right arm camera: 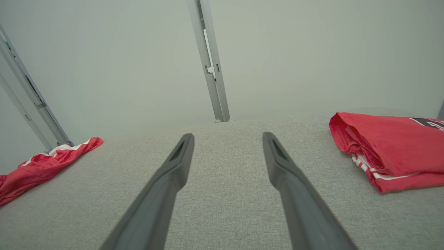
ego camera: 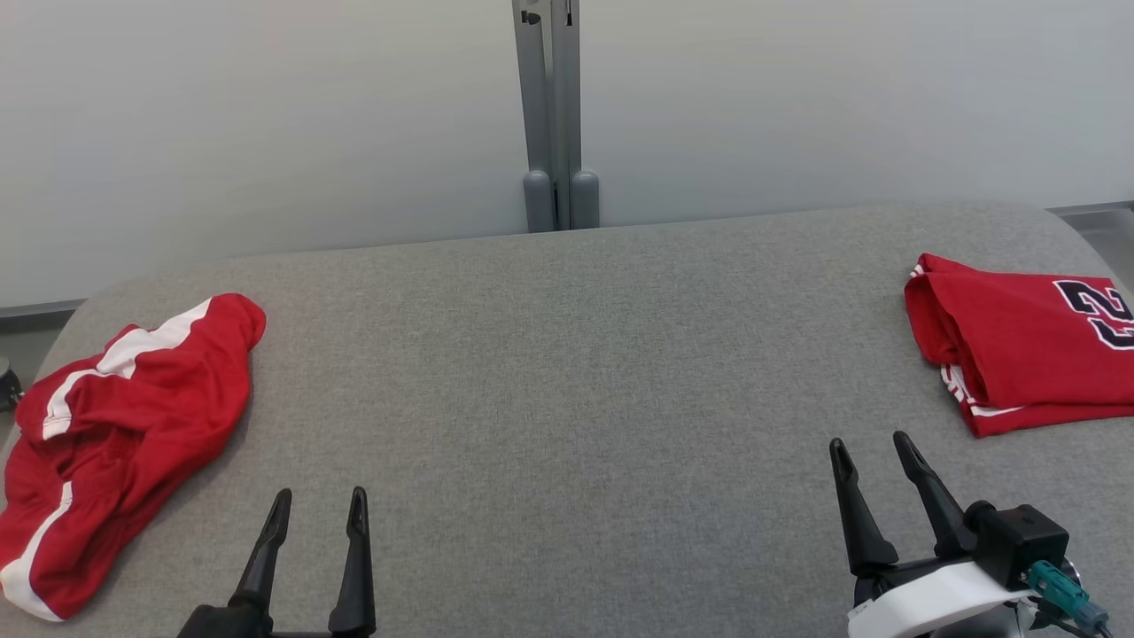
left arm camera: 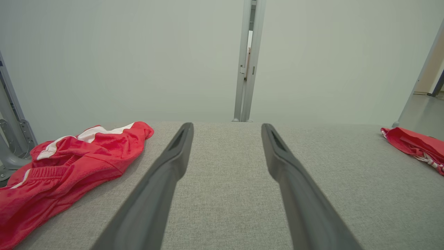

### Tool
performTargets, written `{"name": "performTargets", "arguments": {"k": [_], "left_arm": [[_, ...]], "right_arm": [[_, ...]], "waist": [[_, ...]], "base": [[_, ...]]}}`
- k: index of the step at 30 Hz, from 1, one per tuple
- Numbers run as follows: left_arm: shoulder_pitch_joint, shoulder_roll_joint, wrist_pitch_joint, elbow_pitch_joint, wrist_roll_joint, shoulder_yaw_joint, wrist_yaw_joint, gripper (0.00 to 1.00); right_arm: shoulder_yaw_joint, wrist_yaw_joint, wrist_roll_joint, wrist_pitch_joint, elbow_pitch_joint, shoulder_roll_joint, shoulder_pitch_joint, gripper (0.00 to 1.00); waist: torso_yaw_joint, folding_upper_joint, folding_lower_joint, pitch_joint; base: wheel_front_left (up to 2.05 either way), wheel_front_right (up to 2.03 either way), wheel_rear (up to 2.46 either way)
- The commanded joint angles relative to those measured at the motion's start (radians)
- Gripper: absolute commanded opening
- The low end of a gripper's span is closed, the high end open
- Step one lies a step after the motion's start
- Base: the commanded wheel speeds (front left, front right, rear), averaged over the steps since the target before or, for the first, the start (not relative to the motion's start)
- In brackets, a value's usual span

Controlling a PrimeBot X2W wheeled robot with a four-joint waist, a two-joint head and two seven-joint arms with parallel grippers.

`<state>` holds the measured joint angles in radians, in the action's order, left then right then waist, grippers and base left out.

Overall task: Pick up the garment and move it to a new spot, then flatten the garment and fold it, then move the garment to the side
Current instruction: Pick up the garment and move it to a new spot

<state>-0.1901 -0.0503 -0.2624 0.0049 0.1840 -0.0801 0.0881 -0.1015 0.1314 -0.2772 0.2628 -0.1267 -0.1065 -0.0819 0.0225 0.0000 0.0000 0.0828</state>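
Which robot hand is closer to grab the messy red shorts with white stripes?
Left, probably. The open left hand hangs just beside the crumpled red-and-white fabric shorts. The open right hand is far across the grey padded table, next to the folded red jersey.

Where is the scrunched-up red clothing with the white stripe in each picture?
Head view: the scrunched red garment lies at the left edge, on the grey table.
Left wrist view: the scrunched red garment is at the lower left.
Right wrist view: the scrunched red garment is at the far left.
Shared landmark: the grey post at the back wall, near the top middle of every view.
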Motion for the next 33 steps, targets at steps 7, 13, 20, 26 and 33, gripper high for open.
{"name": "performTargets", "arguments": {"k": [7,13,20,26,33], "left_arm": [[0.018,-0.001,-0.003,-0.003,0.003,0.004,-0.004,1.00],[0.024,-0.001,-0.003,-0.008,0.005,0.002,-0.007,1.00],[0.030,-0.001,-0.003,-0.012,0.009,0.014,-0.009,1.00],[0.024,-0.001,-0.003,-0.019,0.022,0.032,-0.007,1.00],[0.025,-0.001,-0.003,-0.019,0.013,0.045,-0.009,1.00]], "right_arm": [[0.000,-0.002,0.001,0.003,0.003,-0.003,-0.015,1.00],[-0.014,-0.002,-0.003,0.002,0.001,-0.008,-0.015,1.00],[-0.020,-0.002,0.004,0.003,0.004,-0.009,-0.008,1.00],[-0.032,-0.002,0.002,0.003,0.002,-0.007,-0.001,1.00],[-0.033,-0.002,0.005,0.003,-0.002,-0.010,-0.001,1.00]], "waist": [[-0.014,0.0000,0.0000,-0.009],[-0.070,0.0000,0.0000,-0.024],[-0.179,0.0000,0.0000,-0.047],[-0.273,0.0000,0.0000,-0.051],[-0.377,0.0000,0.0000,-0.052]], "base": [[0.00,0.00,0.00],[0.00,0.00,0.00],[0.00,0.00,0.00],[0.00,0.00,0.00],[0.00,0.00,0.00]]}}
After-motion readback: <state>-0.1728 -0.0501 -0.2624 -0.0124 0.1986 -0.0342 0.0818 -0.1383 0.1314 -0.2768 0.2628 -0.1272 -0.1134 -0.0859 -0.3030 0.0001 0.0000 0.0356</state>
